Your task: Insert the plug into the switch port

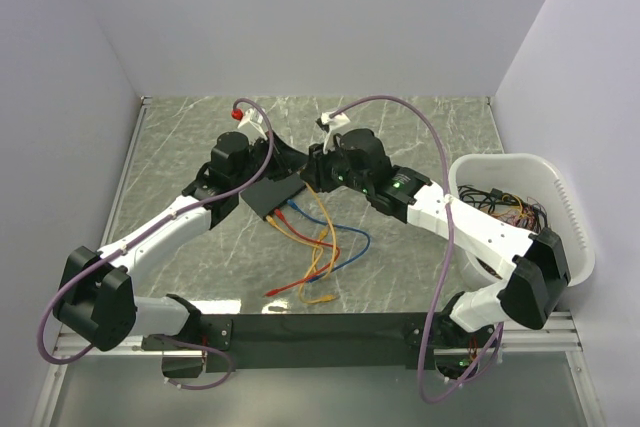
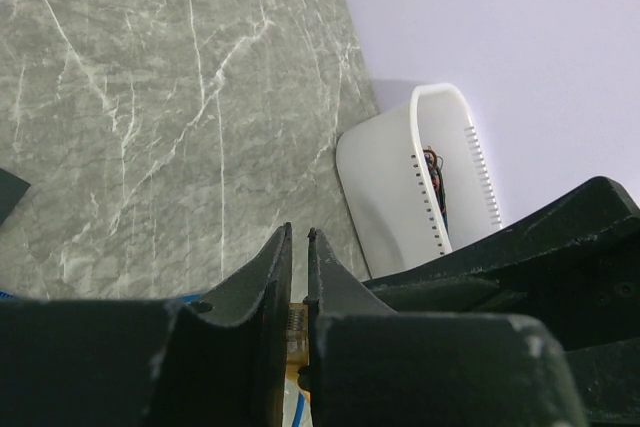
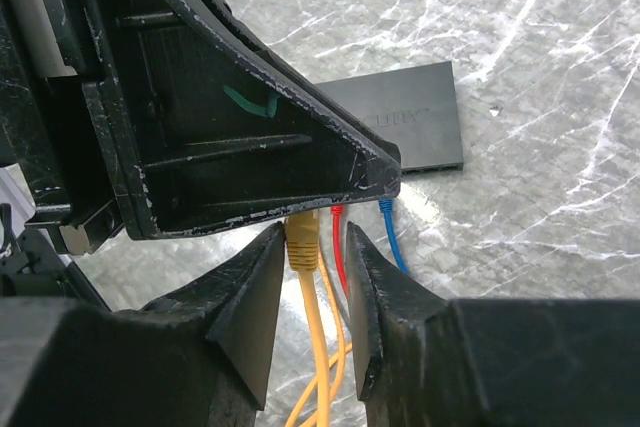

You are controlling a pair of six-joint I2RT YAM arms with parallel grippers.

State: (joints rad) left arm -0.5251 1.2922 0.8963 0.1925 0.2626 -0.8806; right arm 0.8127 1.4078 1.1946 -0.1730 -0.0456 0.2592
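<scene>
The plug (image 3: pixel 303 239), lower centre, is pinched by the left gripper (image 2: pixel 299 233); sitting off-centre in the open right gripper (image 3: pixel 315 239), it may be skewed from the switch (image 3: pixel 405 117).

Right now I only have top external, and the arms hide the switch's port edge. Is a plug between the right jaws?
Observer: Yes. Right wrist shows the yellow plug between the right jaws, which are open, with a gap on one side.
Operator: Seated in a port?
Observer: No. In that view the left jaws lie over its tip well above the switch.
Operator: Left jaws open or shut?
Observer: Shut. Left wrist shows only a thin slit between them.
</scene>
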